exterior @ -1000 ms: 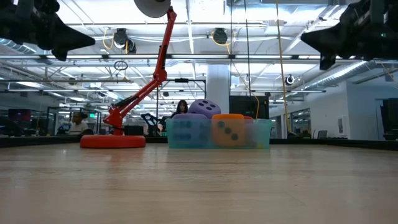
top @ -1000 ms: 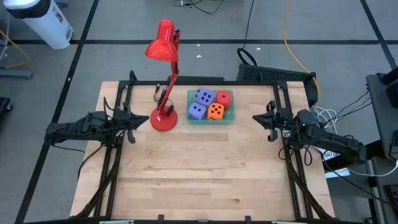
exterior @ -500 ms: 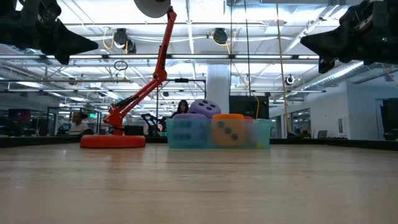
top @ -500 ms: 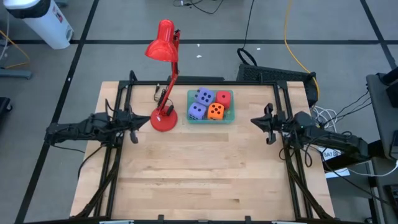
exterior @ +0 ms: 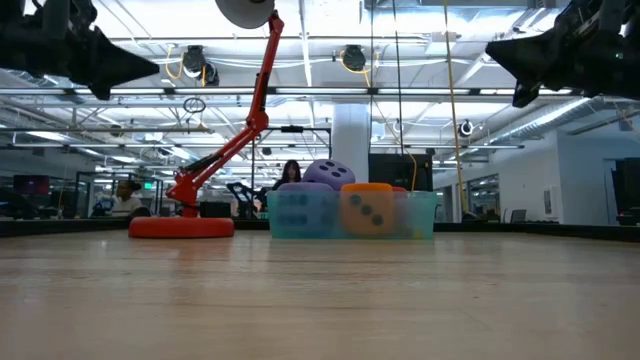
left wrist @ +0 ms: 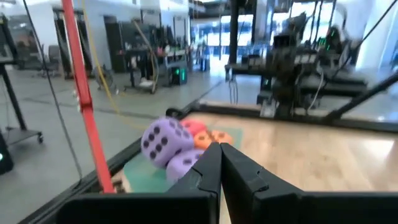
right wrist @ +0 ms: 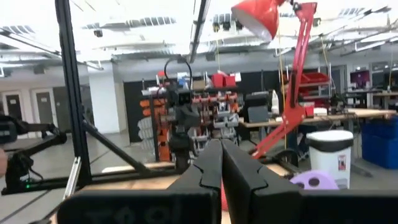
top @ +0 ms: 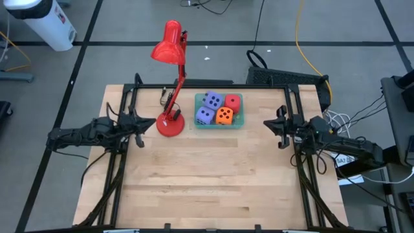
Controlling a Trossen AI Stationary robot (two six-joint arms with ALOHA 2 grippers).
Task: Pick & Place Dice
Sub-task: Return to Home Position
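The dice sit in a small teal bin point(top: 219, 121) at the table's far middle: two purple-blue dice point(top: 213, 100) point(top: 204, 115), an orange die point(top: 224, 116) and a red die point(top: 233, 103). In the low view the bin point(exterior: 350, 213) shows a purple die point(exterior: 329, 172) on top and the orange die point(exterior: 366, 208) behind its wall. My left gripper point(top: 154, 122) hovers shut at the table's left, level, pointing right. My right gripper point(top: 265, 122) hovers shut at the table's right, pointing left. Both are high above the table and hold nothing.
A red desk lamp stands with its round base point(top: 170, 123) just left of the bin, its arm point(exterior: 255, 100) slanting up and back. Black frame rails point(top: 123, 129) point(top: 297, 149) run along both table sides. Bare wood point(top: 207, 175) fills the near half.
My right gripper has sunk a little while staying over the table's right side. The dice and the bin have kept still.
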